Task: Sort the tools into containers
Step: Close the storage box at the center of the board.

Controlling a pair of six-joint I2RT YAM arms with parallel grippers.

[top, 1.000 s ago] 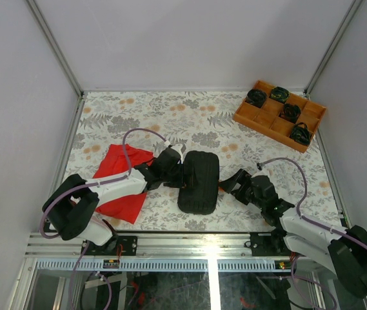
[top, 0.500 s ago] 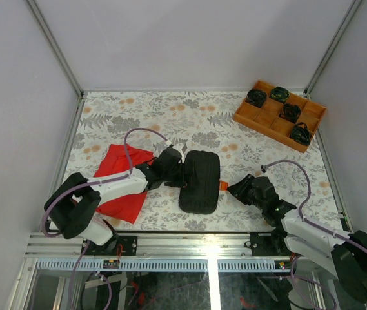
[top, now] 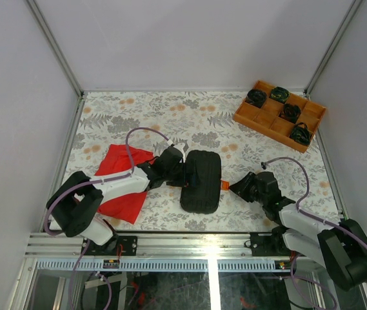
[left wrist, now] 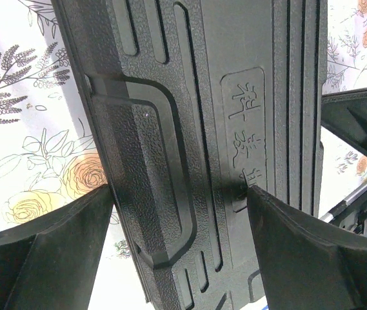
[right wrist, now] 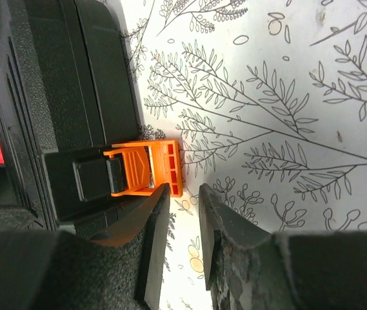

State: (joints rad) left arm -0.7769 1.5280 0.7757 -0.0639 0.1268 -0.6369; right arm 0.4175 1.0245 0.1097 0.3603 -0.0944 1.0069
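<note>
One tool case [top: 200,182], orange latch [right wrist: 146,169] just off right gripper [right wrist: 183,190] tips

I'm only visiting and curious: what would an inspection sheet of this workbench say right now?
Surface: floral tablecloth, flat.
Job's things: black tool case, closed, orange latch sticking out; no tools seen.
Clutter: red cloth; orange tray of black round items.
Grippers: left gripper holding the case; right gripper nearly closed, empty, beside the latch.
Cables: purple cables, in loose loops.
Surroundings: white walls, aluminium frame.
</note>
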